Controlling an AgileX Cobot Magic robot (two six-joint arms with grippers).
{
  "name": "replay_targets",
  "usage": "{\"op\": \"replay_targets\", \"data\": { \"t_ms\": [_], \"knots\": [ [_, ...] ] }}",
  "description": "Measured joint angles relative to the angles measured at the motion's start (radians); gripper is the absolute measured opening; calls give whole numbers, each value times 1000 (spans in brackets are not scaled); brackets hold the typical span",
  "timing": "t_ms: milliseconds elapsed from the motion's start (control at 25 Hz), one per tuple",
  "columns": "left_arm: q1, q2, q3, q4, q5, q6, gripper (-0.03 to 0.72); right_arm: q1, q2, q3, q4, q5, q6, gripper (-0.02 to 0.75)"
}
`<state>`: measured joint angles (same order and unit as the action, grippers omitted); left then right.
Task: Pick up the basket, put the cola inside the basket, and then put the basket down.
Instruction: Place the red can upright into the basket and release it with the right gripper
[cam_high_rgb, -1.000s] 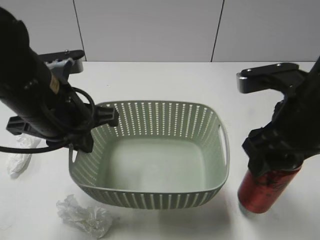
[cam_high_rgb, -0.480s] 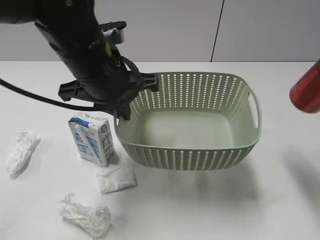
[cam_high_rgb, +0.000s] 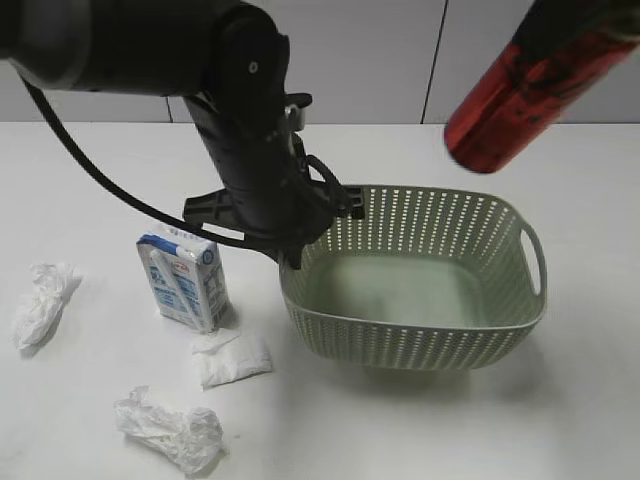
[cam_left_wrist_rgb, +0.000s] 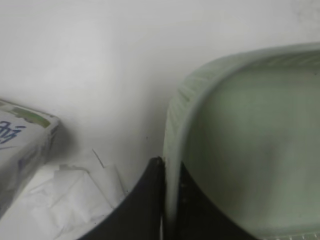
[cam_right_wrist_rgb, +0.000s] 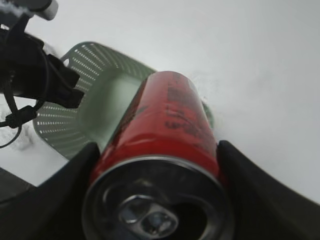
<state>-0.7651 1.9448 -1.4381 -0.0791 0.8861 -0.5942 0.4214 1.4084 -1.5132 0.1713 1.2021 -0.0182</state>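
Between the right gripper's (cam_right_wrist_rgb: 155, 200) two fingers the cola (cam_right_wrist_rgb: 162, 130) is clamped, tilted, high over the basket's (cam_high_rgb: 420, 345) right end, while the basket's left rim is pinched by the left gripper (cam_left_wrist_rgb: 167, 195) and looks to be held just off the table (cam_high_rgb: 560, 420). The placing step is judged to be in hand: the cola must be lowered into the basket and let go before the basket is set down beside the carton (cam_high_rgb: 182, 277).

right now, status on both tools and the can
Left tool clamped on the pale green slotted plastic basket rim. Right tool gripping the slim red drink can, tilted in the air above the basket. Basket interior empty.
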Motion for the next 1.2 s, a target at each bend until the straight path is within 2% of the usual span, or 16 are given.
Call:
{"op": "replay_targets", "data": {
  "t_ms": [160,280,560,720,1000,1200],
  "knots": [
    [-4,3,-12,1,-13,0,-1,86,141,0,0,1,-5,502],
    [5,3,-12,7,-13,-2,-1,116,232,3,3,-1,-5,502],
    [23,3,-12,17,-2,-3,-1,119,328,107,-47,-51,-7,502],
    [23,3,-12,16,-2,-3,-1,119,328,112,-47,-105,-7,502],
    [23,3,-12,15,0,-3,-1,119,344,114,-50,-95,-7,503],
    [23,3,-12,17,3,-3,-1,119,344,103,-50,-91,-7,560]
  ]
}}
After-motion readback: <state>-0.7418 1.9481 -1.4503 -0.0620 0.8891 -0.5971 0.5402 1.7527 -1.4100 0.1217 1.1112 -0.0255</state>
